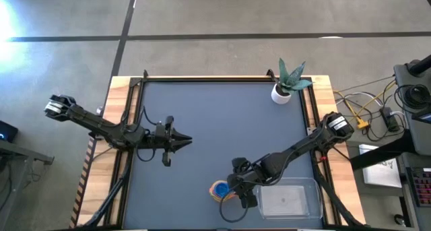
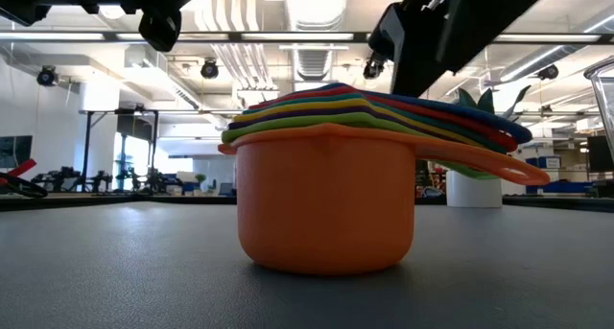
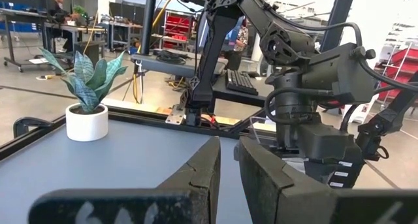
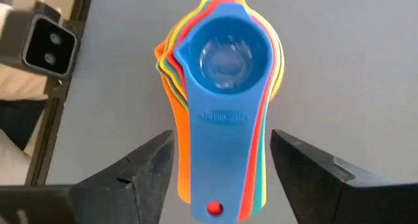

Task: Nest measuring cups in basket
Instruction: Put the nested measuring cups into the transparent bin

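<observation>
A dark grey tabletop with wooden edges carries a nested stack of measuring cups. The stack sits on the mat near the front edge, just left of the clear plastic basket, outside it. The orange cup is the largest and holds the rest; a small blue cup lies on top, with red, yellow, green and teal rims showing between. All the flat handles fan out the same way.

The right gripper hangs right above the stack's handles. Its two dark fingers stand open, one on each side of the handles, with a gap on both sides, gripping nothing.

The left gripper waits over the left half of the tabletop, well apart from the cups. Its fingers are nearly closed, only a narrow slit between them, and they hold nothing.

A small white pot with a spiky green plant stands at the far right corner.
</observation>
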Controlling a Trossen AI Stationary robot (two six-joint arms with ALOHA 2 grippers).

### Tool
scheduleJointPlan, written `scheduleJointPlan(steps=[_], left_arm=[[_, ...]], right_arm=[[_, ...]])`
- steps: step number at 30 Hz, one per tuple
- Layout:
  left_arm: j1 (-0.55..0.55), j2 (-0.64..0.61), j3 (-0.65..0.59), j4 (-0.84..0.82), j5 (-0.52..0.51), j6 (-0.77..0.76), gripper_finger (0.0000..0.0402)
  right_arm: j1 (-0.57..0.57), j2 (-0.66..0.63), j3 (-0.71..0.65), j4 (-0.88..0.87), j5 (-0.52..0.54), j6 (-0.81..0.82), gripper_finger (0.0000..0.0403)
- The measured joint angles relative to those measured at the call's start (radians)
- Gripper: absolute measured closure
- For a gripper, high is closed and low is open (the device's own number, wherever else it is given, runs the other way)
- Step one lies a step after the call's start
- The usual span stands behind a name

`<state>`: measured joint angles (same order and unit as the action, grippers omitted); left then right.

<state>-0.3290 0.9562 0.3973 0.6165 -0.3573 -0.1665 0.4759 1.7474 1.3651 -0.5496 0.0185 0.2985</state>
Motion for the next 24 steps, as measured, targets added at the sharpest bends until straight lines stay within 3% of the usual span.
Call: scheduleJointPlan(steps=[17,24], left_arm=[[0.0,0.004,0.0,-0.004,0.0,-0.004,0.0362],[0.0,0.027,0.0,-0.001,0.0,-0.004,0.0362]], right_arm=[[0.004,0.096,0.005,0.009,-0.025,0.045,0.0044],[0.004,0.101,0.024,0.001,-0.022,0.039,0.0034]])
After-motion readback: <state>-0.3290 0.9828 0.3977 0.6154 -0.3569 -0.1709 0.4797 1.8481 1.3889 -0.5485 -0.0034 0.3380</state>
